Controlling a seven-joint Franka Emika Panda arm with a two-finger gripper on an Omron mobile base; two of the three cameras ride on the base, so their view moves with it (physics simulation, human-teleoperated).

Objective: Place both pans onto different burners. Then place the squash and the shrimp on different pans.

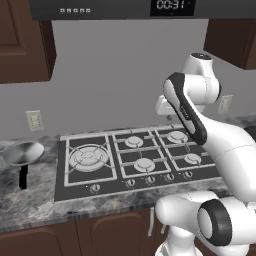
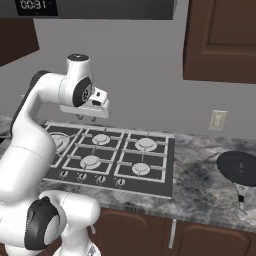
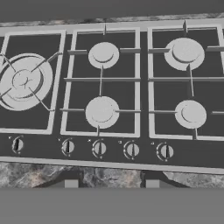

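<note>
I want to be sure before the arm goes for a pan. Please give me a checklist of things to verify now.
1. Burners free of cookware: ok.
2. Silver pan on the counter left of the cooktop, upright: ok.
3. Black pan on the counter to the right: ok.
4. Gripper holding nothing: ok, the hand view shows a bare gap.
5. Squash and shrimp located: cannot tell.

The white arm rises from the lower left and holds its end effector (image 2: pixel 86 118) above the back left part of the dark cooktop (image 2: pixel 150 172), clear of the burners (image 2: pixel 146 144). The flat black pan (image 2: pixel 239 168) lies on the marbled desk (image 2: pixel 200 175), well right of the cooktop
</note>
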